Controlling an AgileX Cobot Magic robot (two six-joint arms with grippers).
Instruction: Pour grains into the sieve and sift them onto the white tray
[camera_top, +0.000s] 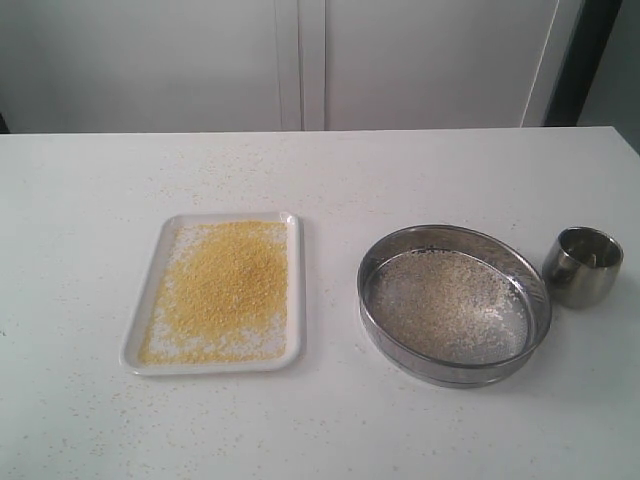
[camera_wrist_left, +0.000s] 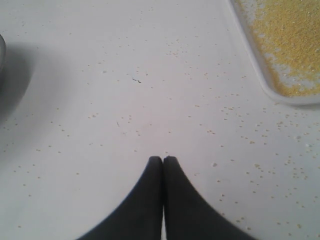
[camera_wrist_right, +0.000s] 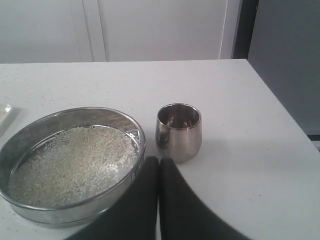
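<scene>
Both the left gripper (camera_wrist_left: 163, 159) and the right gripper (camera_wrist_right: 160, 160) are clenched on nothing, and the work looks all but done: golden grains (camera_top: 225, 290) cover the white tray (camera_top: 296, 300), paler coarse ones sit in the sieve (camera_top: 440, 372) beside it, and the steel cup (camera_top: 581, 266) beyond seems empty, though its inside is dim.

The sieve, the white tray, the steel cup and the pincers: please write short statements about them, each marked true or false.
1. The white tray holds golden-yellow grains. True.
2. The sieve rests on the tray. False: it stands on the table, apart from the tray.
3. The sieve holds whitish grains. True.
4. The steel cup lies on its side. False: it stands upright.
5. The left pincer is open. False: it is shut, holding nothing.
6. The right pincer is shut. True.
</scene>
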